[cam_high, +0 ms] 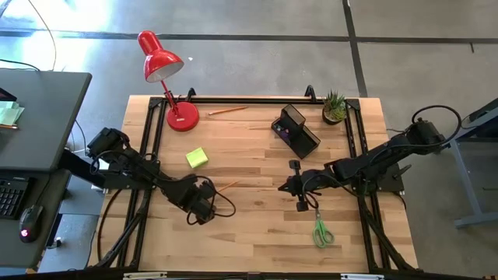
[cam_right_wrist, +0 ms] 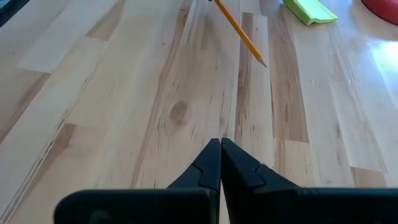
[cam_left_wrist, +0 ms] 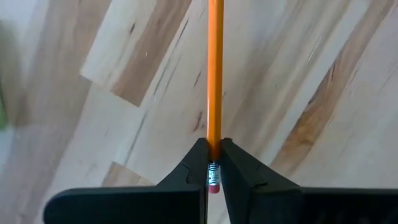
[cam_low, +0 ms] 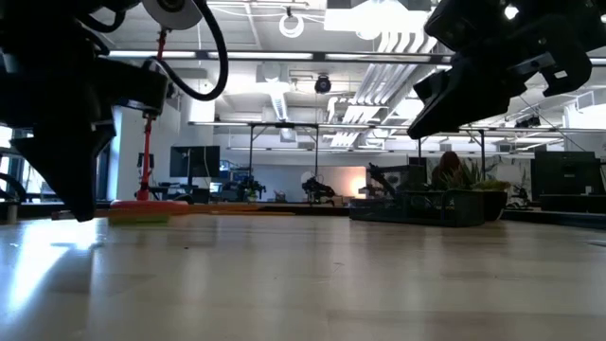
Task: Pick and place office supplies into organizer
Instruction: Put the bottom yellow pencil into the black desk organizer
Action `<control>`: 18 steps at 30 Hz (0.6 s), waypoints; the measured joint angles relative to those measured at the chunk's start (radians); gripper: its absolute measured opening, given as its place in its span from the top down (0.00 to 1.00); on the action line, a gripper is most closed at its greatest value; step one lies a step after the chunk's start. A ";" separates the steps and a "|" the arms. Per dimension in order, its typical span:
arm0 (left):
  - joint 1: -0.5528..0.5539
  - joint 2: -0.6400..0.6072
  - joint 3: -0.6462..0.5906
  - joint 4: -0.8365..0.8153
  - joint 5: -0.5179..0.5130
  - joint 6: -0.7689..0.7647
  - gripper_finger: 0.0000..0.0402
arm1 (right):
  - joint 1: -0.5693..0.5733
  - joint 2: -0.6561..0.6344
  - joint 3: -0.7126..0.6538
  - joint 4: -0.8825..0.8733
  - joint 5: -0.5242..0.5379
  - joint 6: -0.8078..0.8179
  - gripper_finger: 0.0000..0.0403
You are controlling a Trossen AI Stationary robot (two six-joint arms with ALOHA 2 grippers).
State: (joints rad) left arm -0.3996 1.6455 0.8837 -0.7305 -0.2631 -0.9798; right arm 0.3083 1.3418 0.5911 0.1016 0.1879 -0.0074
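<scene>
Table (cam_high: 257,241) edges frame a wooden top with open room across the near half and the middle. At the far left corner stands the red lamp (cam_high: 165,66), base on the wood. Just in from the left edge lies the sticky-note block (cam_high: 197,158), a flat yellow-green square. Near it, toward the near left, the left gripper (cam_left_wrist: 213,163) is clamped on a pencil (cam_left_wrist: 215,74) just above its metal band and pink eraser; the slim orange shaft points away from the fingers toward the table's middle. A second pencil (cam_high: 226,111) lies along the far edge, right of the lamp base. Two pencils, then, one block.

Right of centre by the far edge sits the organizer (cam_high: 296,130), a black mesh box set at a slant, something purple inside one compartment. A small potted plant (cam_high: 334,107) stands at the far right corner. The right gripper (cam_right_wrist: 220,163) hangs over bare wood right of centre, fingers pressed together and holding nothing. Green-handled scissors (cam_high: 321,231) lie near the near edge, just below that gripper, one pair.
</scene>
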 joint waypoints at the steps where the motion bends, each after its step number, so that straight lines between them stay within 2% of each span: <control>1: 0.000 0.000 0.000 -0.001 -0.008 0.017 0.98 | 0.000 0.000 0.000 0.006 0.000 0.000 1.00; 6: 0.012 -0.002 0.004 -0.008 -0.047 0.115 0.99 | -0.002 0.000 0.000 0.098 0.021 -0.041 1.00; 11: 0.059 -0.002 0.089 -0.076 -0.067 0.172 0.98 | 0.006 0.000 0.010 0.161 0.082 -0.215 0.97; 14: 0.069 -0.002 0.167 -0.092 -0.169 0.234 0.98 | 0.025 0.009 0.034 0.161 0.136 -0.296 0.91; 18: 0.067 -0.003 0.284 -0.110 -0.348 0.358 0.99 | 0.063 0.069 0.083 0.159 0.320 -0.381 0.79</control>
State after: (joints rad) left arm -0.3329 1.6424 1.1681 -0.8400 -0.6109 -0.6214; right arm 0.3710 1.4107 0.6741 0.2602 0.5082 -0.3885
